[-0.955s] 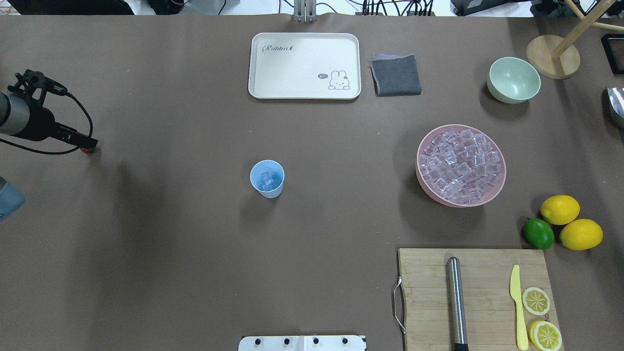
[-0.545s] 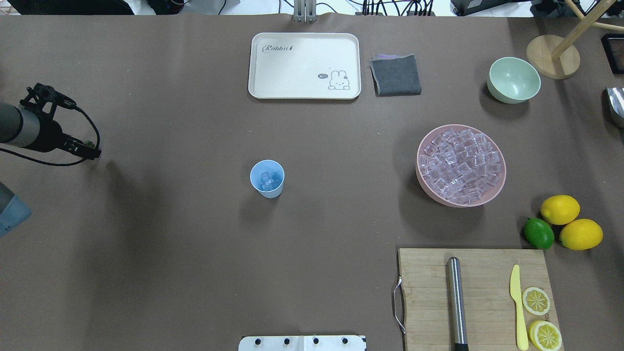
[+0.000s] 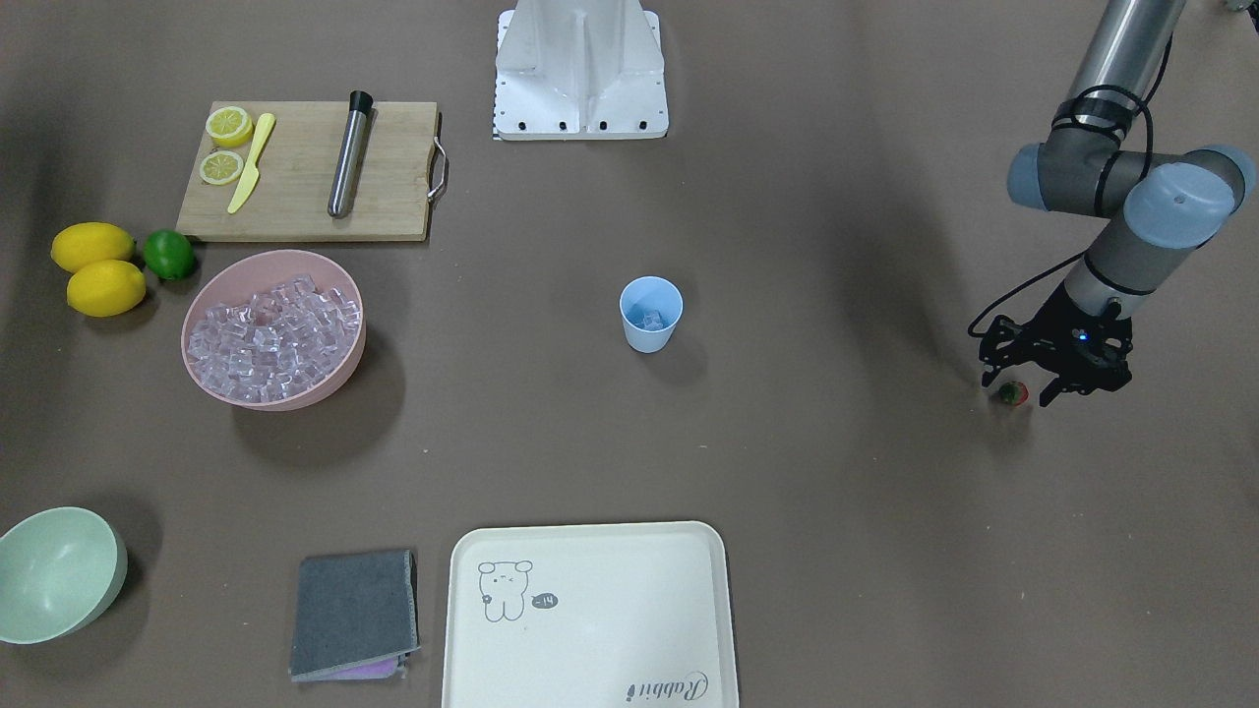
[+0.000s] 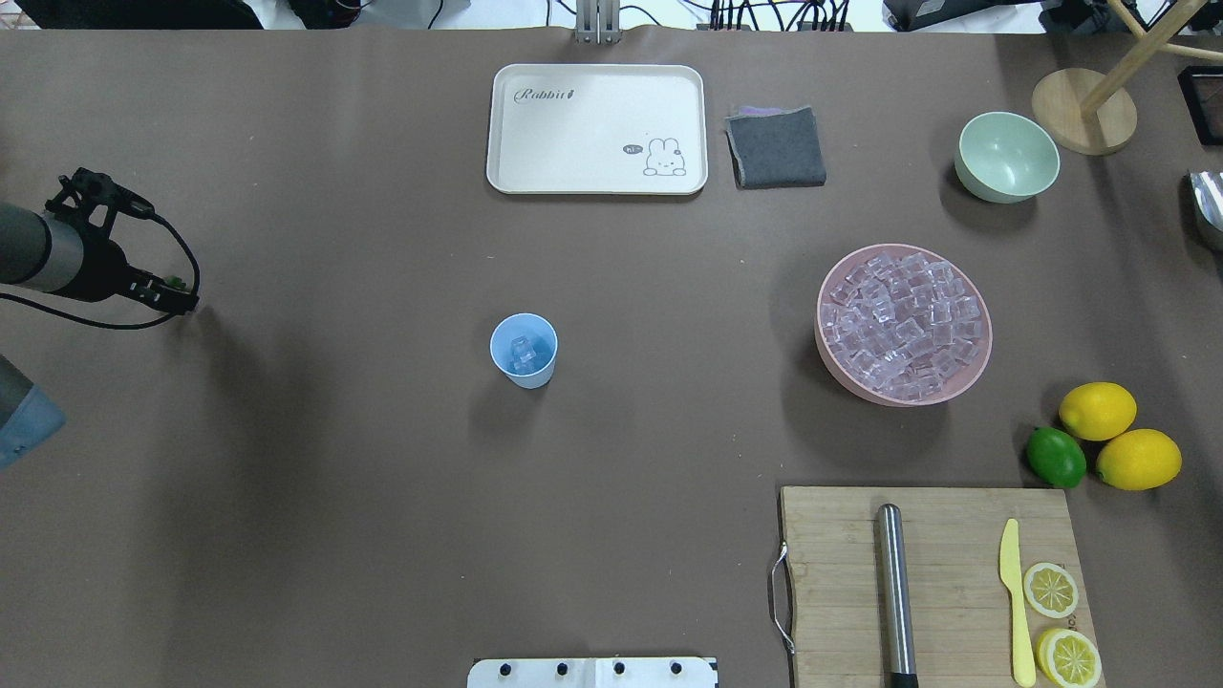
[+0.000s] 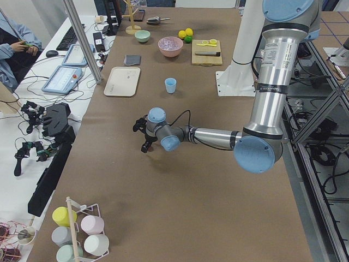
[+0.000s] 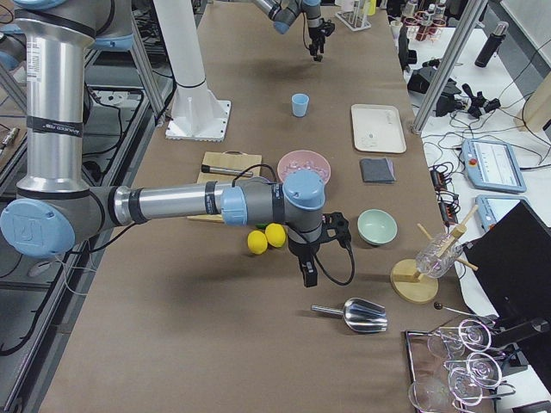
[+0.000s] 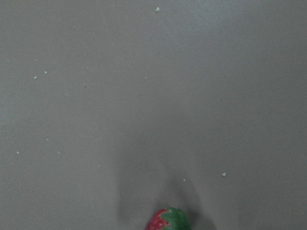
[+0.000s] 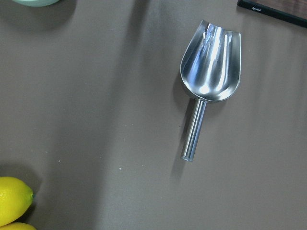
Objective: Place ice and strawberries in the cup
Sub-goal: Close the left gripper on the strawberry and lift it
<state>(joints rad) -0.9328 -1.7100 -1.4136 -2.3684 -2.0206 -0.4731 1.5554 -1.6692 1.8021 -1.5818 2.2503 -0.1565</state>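
Front-facing view: straddling the strawberry (image 3: 1012, 394) with left hand (image 3: 1019, 389) spread wide, not yet pinching; needs closing, then carrying toward view's left across worktop (image 3: 836, 442) to cup (image 3: 650, 315), well apart.

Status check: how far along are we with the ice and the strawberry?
Done: a few ice cubes sit in the cup. In hand: the left gripper straddles the strawberry, jaws open, not yet gripped. Left: grasp it, carry it to the cup, drop it in.
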